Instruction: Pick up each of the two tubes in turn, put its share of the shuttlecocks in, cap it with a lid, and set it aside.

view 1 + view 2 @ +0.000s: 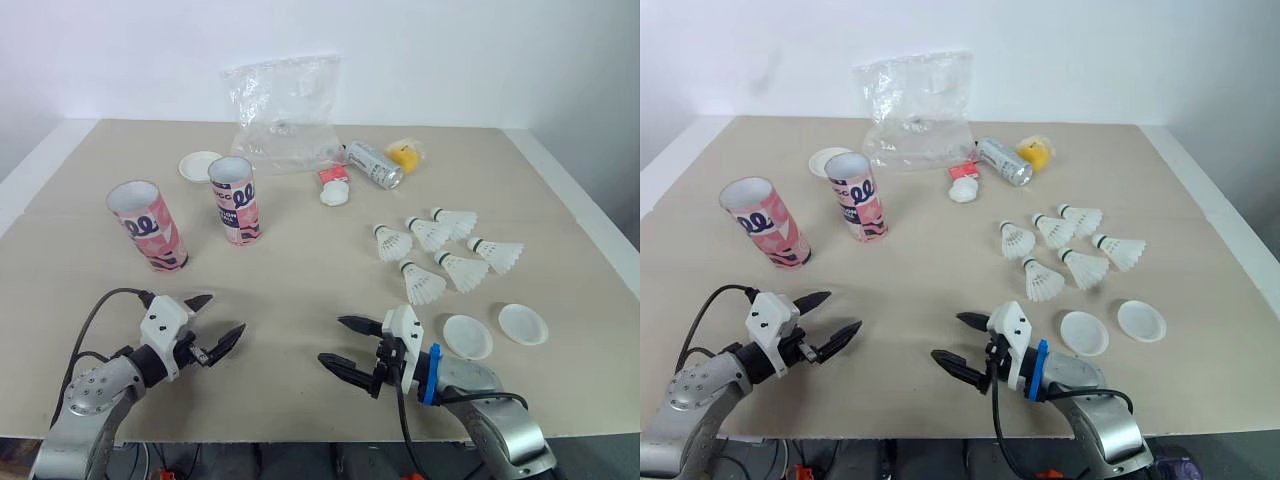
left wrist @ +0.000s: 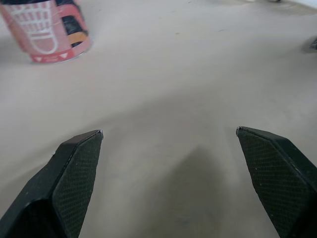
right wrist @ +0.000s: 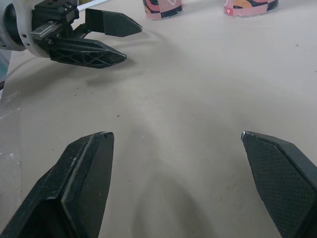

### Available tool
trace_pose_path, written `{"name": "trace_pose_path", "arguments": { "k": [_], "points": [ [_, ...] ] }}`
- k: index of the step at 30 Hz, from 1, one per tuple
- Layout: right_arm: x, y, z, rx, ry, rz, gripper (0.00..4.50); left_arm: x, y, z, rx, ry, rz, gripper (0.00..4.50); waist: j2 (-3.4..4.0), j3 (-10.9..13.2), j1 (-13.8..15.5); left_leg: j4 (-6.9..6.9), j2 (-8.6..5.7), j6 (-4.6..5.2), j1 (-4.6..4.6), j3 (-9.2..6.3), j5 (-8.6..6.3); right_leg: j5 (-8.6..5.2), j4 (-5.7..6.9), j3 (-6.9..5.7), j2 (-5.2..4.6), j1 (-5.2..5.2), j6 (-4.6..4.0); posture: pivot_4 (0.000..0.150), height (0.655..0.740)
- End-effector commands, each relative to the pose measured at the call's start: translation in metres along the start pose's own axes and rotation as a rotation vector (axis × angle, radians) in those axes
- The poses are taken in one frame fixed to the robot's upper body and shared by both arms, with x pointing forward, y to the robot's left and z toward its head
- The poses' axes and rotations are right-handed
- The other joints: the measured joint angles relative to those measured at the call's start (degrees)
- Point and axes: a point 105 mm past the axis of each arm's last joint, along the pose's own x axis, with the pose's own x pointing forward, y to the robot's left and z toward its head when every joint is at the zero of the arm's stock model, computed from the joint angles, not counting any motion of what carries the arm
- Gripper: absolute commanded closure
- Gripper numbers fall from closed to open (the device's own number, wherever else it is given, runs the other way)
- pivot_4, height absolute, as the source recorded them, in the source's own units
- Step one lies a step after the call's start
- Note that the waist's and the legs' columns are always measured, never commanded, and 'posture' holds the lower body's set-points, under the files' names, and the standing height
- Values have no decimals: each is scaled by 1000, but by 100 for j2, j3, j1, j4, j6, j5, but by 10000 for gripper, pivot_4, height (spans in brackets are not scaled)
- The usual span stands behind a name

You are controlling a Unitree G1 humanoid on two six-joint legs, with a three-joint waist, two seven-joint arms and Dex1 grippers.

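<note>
Two upright tubes [image 1: 150, 228] [image 1: 236, 205], left tool [image 1: 222, 315], right tool [image 1: 332, 341] splayed

Both arms enter from the bottom edge, the left gripper [image 1: 222, 313] at lower left and the right gripper [image 1: 332, 340] at lower centre, each spread wide and empty.

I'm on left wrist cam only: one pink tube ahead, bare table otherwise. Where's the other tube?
Observer: The second tube stands just to the left of the first tube. Both are upright and uncapped.
Operator: And the shuttlecocks, any loaded yet?
Observer: Six shuttlecocks lie loose on the table, off to the robot's right.
</note>
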Motion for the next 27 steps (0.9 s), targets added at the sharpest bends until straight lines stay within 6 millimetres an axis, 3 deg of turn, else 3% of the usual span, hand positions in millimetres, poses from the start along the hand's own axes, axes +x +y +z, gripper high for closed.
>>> {"name": "trace_pose_path", "arguments": {
  "k": [1,10,18,24,27],
  "points": [
    [-1,-2,11,-32,-39,-6,880,-1,-6,20,32,-84,-68,0,0,0,0,0,0,0,0,0,0,0,0,0,0,0,0,1500,7400],
    [0,-2,11,-33,-42,-5,880,3,-3,46,32,-205,-68,0,0,0,2,0,0,0,0,0,0,0,0,-2,0,2,0,1500,7400],
    [-1,-4,12,-41,-44,-8,880,6,-5,39,46,-180,-66,0,0,0,5,0,0,1,-1,0,1,0,0,-2,1,22,0,1500,7400],
    [-2,-5,31,-80,-97,-5,880,5,3,43,41,-211,38,0,0,0,6,1,0,1,0,-2,1,0,0,-4,1,22,0,1500,7400],
    [2,-5,58,-79,-186,22,880,6,5,46,18,-231,93,0,1,1,4,2,0,1,0,-3,1,0,0,-5,1,26,0,1500,7400]
  ]
}}
